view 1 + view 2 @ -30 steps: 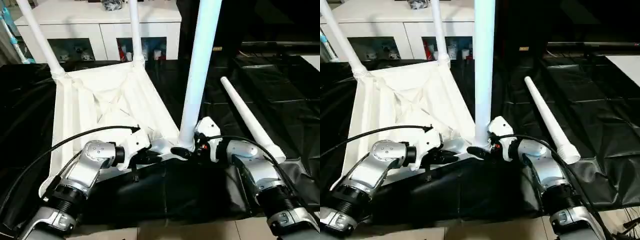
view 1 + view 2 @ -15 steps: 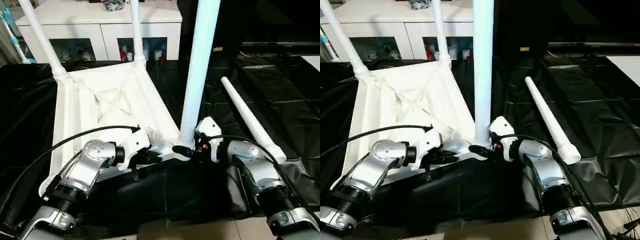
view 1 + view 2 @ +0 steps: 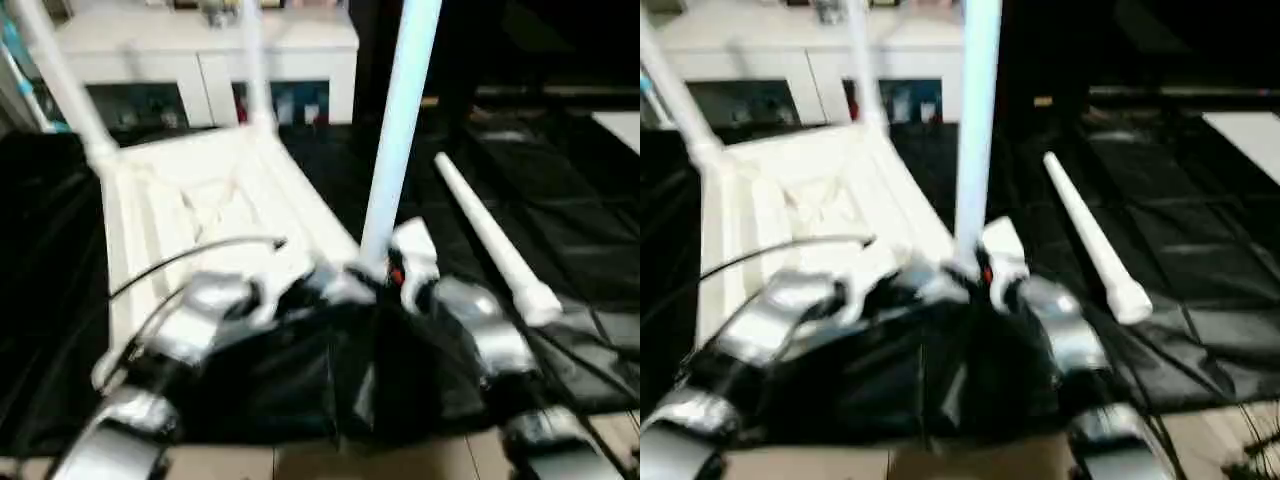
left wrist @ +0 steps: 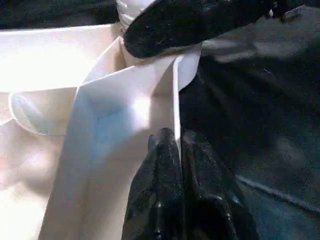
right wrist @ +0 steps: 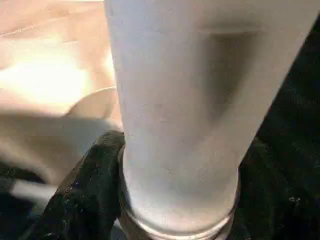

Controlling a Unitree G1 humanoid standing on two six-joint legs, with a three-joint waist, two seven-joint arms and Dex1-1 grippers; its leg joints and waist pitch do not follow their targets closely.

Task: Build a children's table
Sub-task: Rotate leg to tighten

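the near-right upright leg (image 5: 180, 110) of the upturned children's table (image 3: 200, 190) was clasped by the right gripper (image 5: 175, 220); the table's near edge was pinched by the left gripper (image 4: 179, 145), fingers together.

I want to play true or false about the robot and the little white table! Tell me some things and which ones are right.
1. The table top lies upside down on the black cloth. True.
2. All four legs are standing up in the table. False: one loose leg lies flat on the cloth beside it.
3. The right gripper has its fingers around the bottom of the near standing leg. True.
4. The left gripper is wide open. False: its fingers are pressed together at the table top's edge.
5. A white cabinet stands behind the table. True.
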